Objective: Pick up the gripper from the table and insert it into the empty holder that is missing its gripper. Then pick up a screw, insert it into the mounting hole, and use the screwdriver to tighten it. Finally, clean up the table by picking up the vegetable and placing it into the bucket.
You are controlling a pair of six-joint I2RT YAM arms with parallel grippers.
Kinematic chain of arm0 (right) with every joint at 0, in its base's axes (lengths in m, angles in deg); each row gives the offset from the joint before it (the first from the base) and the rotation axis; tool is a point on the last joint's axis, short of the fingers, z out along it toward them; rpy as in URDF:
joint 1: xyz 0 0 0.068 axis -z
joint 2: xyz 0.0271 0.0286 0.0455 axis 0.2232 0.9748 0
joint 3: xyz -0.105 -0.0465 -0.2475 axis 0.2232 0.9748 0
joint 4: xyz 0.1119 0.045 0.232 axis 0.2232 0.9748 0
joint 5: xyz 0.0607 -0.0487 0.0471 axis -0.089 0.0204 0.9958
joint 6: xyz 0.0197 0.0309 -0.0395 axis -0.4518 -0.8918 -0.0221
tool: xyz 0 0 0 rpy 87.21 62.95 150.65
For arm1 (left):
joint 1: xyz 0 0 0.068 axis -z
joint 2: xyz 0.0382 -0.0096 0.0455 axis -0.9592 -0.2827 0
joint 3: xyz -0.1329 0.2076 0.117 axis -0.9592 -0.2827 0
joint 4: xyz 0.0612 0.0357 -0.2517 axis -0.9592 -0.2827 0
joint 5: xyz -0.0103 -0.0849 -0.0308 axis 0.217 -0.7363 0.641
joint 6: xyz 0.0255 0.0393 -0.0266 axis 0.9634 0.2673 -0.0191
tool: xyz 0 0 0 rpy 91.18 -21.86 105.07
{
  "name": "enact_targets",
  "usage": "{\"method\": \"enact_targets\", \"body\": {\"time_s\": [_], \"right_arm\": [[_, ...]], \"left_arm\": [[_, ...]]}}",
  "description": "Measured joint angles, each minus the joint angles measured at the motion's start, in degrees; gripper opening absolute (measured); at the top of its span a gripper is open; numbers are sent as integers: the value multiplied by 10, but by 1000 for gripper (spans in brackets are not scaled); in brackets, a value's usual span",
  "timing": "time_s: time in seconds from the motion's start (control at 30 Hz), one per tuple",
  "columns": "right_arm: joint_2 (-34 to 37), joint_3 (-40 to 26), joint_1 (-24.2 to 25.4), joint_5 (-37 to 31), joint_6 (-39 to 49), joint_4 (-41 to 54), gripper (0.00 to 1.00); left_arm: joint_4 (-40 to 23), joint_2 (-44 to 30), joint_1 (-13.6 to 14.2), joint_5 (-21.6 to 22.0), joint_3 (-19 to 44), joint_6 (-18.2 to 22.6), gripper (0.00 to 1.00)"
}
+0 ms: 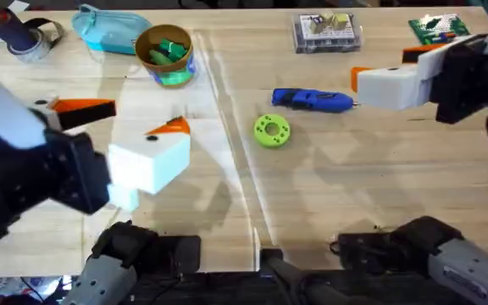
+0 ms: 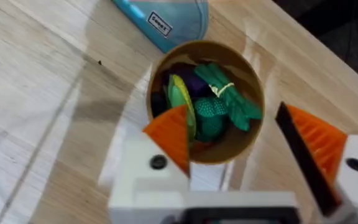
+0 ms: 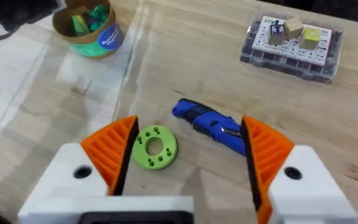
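The bucket [image 1: 166, 52] stands at the back left with a leafy green vegetable [image 2: 229, 99] lying inside among other toy pieces. My left gripper [image 1: 142, 119] hovers open just in front of the bucket [image 2: 241, 152], nothing between its orange pads. To the right, the blue screwdriver [image 1: 312, 100] lies on the wood near a green disc [image 1: 272, 130]. My right gripper [image 1: 381, 64] hangs open to the right of the screwdriver [image 3: 207, 123], holding nothing. The loose gripper, its holder and the screw are out of view.
A clear parts box [image 1: 327, 32] sits at the back, with a green board [image 1: 439, 27] to its right. A blue pouch [image 1: 104, 30] and a tape roll [image 1: 36, 38] lie at the back left. Bright light falls on the table's left half.
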Motion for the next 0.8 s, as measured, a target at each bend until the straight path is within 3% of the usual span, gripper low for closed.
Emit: {"method": "enact_targets", "body": {"time_s": [0.17, 0.8], "right_arm": [[5, 0, 0, 0, 0, 26, 965], [5, 0, 0, 0, 0, 26, 965]], "left_arm": [[-4, 16, 0, 6, 0, 16, 986], [-4, 16, 0, 6, 0, 16, 986]]}}
